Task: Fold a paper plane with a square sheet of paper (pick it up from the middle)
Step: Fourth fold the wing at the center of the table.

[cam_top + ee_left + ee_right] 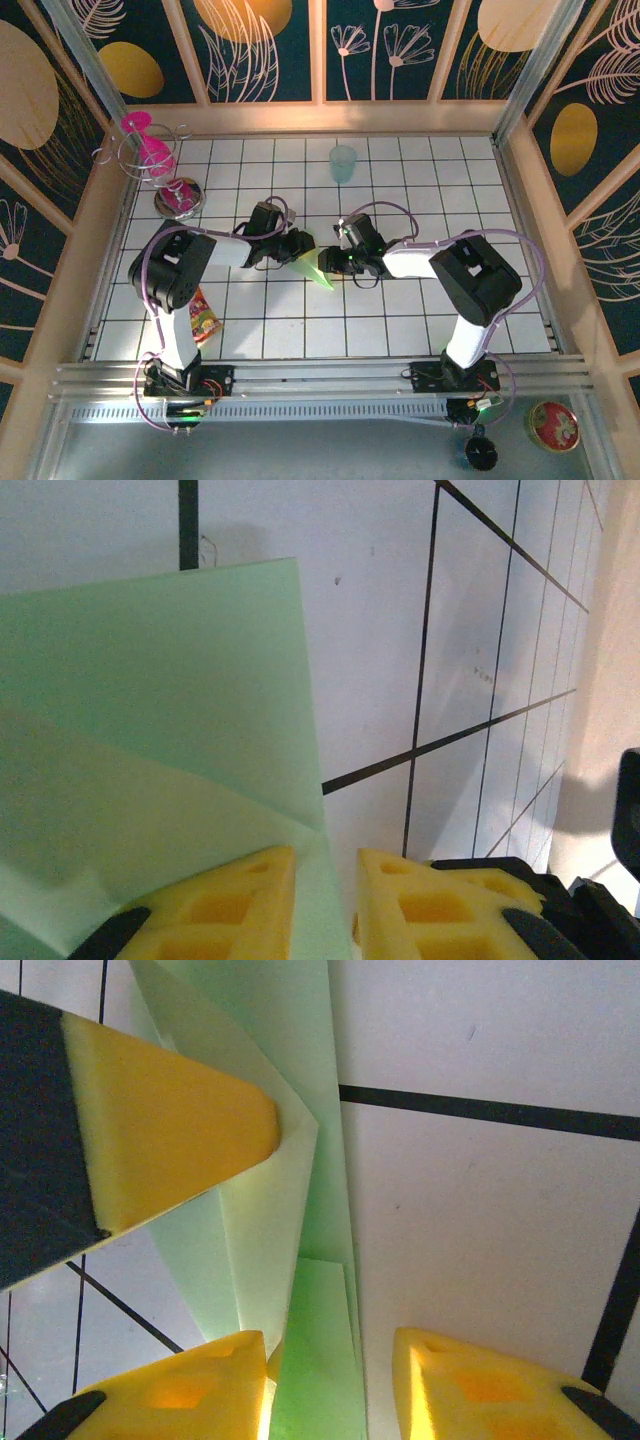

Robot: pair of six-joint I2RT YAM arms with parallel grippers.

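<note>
The square sheet of paper is folded into a light green, pointed paper plane (318, 268) that stands on edge mid-table, nose toward the near right. My left gripper (297, 246) reaches it from the left. In the left wrist view the paper plane (150, 700) runs down between the yellow fingertips (240, 900) of the left gripper (327, 890), which stand close together on it. My right gripper (333, 258) meets it from the right. The right wrist view shows the right gripper (328, 1360) open, with the paper plane (290, 1040) nearer its left finger and a gap on the right. A left finger (170, 1110) presses the fold.
A translucent teal cup (343, 162) stands at the back centre. A pink object on a wire stand (150, 150) and a metal dish (180, 197) sit at the back left. A snack packet (203, 318) lies by the left arm's base. Wooden walls ring the tiled table (420, 310).
</note>
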